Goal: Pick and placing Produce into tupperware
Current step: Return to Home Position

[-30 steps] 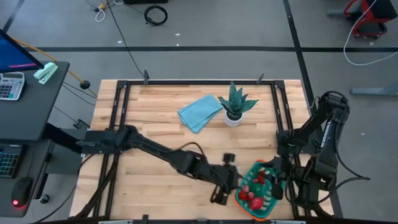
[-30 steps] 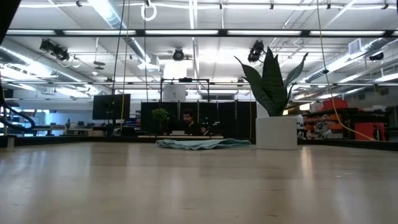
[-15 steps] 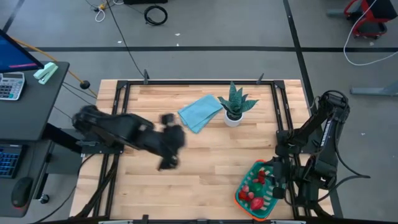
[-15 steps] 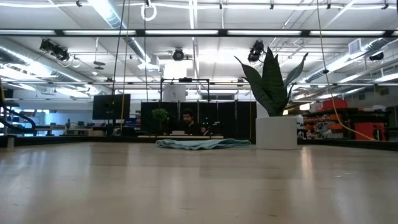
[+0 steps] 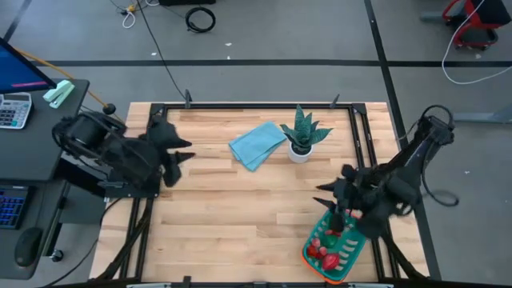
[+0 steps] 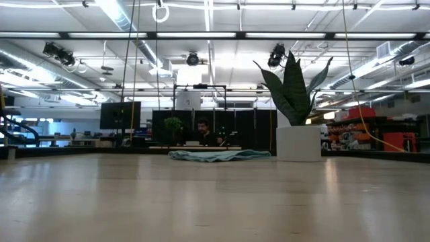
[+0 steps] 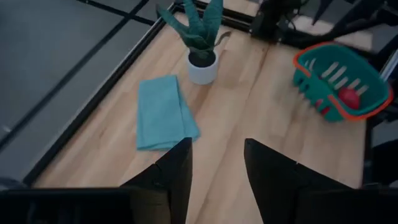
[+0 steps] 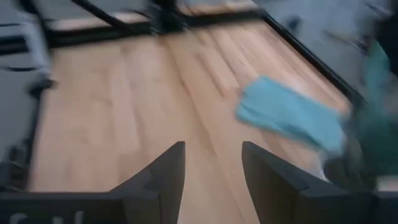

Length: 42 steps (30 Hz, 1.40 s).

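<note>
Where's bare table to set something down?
Free: wooden table from the light blue folded cloth across to the teal slotted plastic container, and toward the left tool. Crowded: right tool by the container; green potted plant beside the cloth.

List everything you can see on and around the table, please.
table: one, light wood, centre
tupperware: one, teal, orange rim, near right corner
produce: several, mostly red and pink, inside the tupperware
cloth: one, light blue, far middle
potted plant: one, green, white pot, beside the cloth
person: one, dark, far behind the table
left gripper: one, dark, open, table's left edge
right gripper: one, dark, open, over the tupperware's far end
</note>
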Available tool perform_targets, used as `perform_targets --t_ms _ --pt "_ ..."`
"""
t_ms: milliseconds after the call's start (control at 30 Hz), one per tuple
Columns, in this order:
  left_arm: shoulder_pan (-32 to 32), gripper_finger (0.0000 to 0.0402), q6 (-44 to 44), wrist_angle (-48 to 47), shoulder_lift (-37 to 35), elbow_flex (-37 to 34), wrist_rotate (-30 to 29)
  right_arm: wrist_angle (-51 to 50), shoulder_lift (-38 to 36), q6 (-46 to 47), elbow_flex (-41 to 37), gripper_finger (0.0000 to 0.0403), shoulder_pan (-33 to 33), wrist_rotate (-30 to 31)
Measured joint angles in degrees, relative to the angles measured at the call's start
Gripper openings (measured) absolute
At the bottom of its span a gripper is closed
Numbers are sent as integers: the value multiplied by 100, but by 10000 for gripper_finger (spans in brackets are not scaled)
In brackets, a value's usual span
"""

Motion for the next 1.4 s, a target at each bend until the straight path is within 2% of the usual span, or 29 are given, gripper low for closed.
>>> perform_targets --t_ms 67,100,167,233,300,400,467,600,700,833,967,1100,1200,1300,1400 --pt "-71 151 -319 20 -235 -287 -4 980 -202 -1307 0 167 -364 -566" --pt "-125 150 -460 107 -341 -478 -5 1572 -270 -2097 0 167 -565 -1081" --pt "-239 146 -596 591 -558 -1008 -43 2732 -327 -3510 0 167 -1013 -2381" --pt "-328 143 -505 1288 -782 -1672 -105 3556 -324 -4504 0 167 -1504 -3815" --pt "-389 140 -189 2105 -1023 -2411 -126 3933 -286 -4916 2 167 -2058 -4903" --pt "-393 137 147 3149 -1402 -3528 -114 3764 -168 -4908 -14 167 -2893 -5674" --pt "-338 138 170 3542 -1719 -4131 -104 3727 -121 -4811 -167 167 -3382 -5951" --pt "-360 144 -345 3716 -2527 -4971 -128 3956 -266 -4633 -645 167 -4211 -6556" --pt "-520 149 -694 3891 -3294 -5586 -298 4710 -631 -4610 -1220 167 -4601 -7167" --pt "-797 153 -350 4960 -4277 -6788 -1013 5683 -1422 -4613 -2186 167 -4784 -7769" --pt "-873 149 -18 6613 -4908 -8297 -1031 5852 -2419 -4314 -3170 167 -4771 -7724" --pt "-866 143 383 8679 -5060 -9574 -952 5853 -3455 -3912 -4072 167 -4766 -7636" --pt "-868 140 816 10145 -4979 -10212 -596 6031 -4146 -3831 -4556 167 -4766 -7450" --pt "-868 137 1306 11410 -4776 -10588 -115 6089 -4687 -3833 -4863 167 -4766 -7344" --pt "-823 139 1930 11940 -4639 -10639 191 6094 -5064 -3837 -5028 167 -4766 -7312"
